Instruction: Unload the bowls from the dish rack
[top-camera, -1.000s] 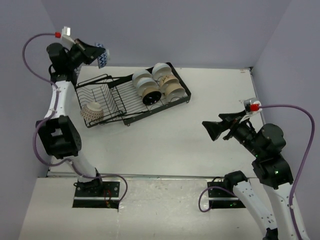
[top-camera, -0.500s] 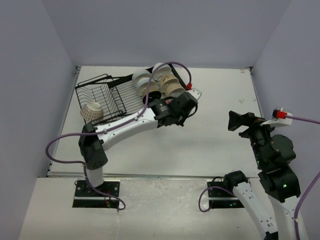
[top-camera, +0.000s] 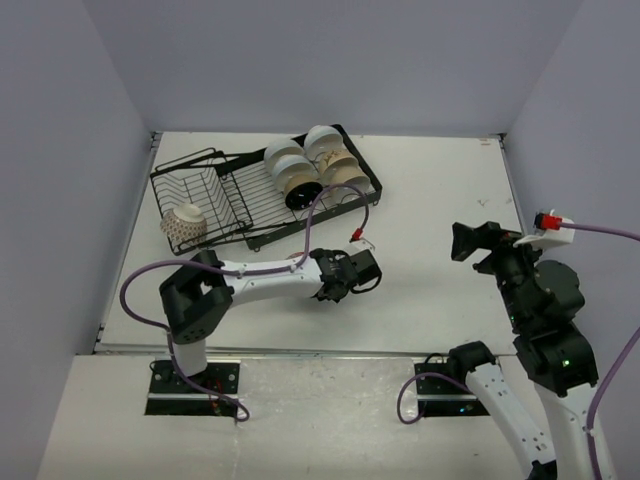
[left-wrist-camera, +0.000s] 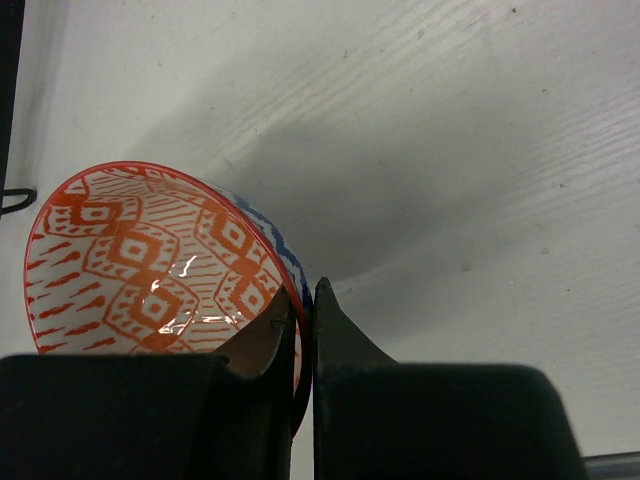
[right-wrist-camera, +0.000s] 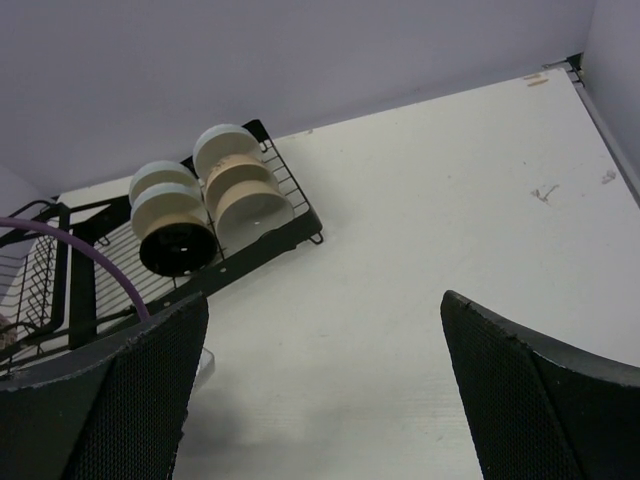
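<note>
White counter (top-camera: 430, 180) fills a booth with grey walls. Low over its middle, the left pincer (left-wrist-camera: 305, 322) is clamped tight on the rim of a patterned bowl (left-wrist-camera: 150, 260), which has red lattice inside and a sliver of blue outside. The wrist camera cuts off the bowl's near edge, and from above the arm hides it almost wholly. Whether it touches the counter cannot be told. The right pincer (right-wrist-camera: 325, 340) hangs raised at the right, jaws spread wide, holding nothing. At the back left, the dish rack (top-camera: 215, 195) carries two rows of bowls (top-camera: 312, 168) on edge, overlapping so the count is unsure. A textured bowl (top-camera: 185, 222) sits in the rack's basket end.
</note>
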